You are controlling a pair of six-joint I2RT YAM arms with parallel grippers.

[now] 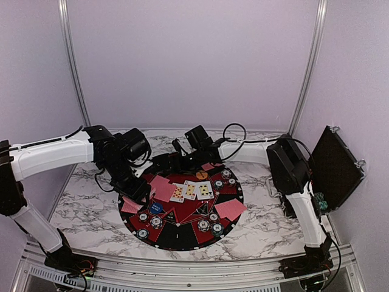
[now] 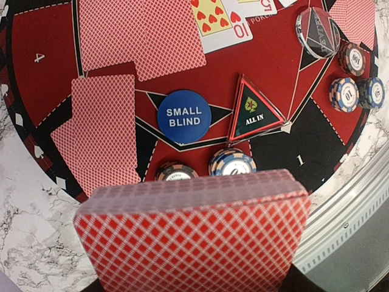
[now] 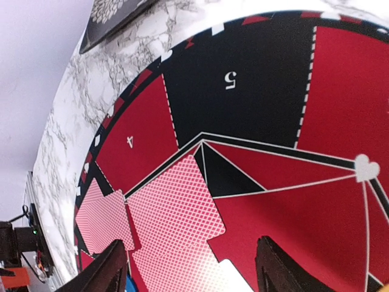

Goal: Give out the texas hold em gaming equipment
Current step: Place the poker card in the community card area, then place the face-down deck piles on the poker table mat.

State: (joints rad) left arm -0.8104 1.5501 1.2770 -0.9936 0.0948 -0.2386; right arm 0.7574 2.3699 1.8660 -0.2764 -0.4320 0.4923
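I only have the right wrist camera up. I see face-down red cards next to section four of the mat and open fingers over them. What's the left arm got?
Observer: The left gripper is closed on a deck of red-backed cards, held over the near-left edge of the mat.
Operator: Okay, and are any cards turned face up yet?
Observer: Yes, three face-up cards lie side by side in a row at the middle of the mat.
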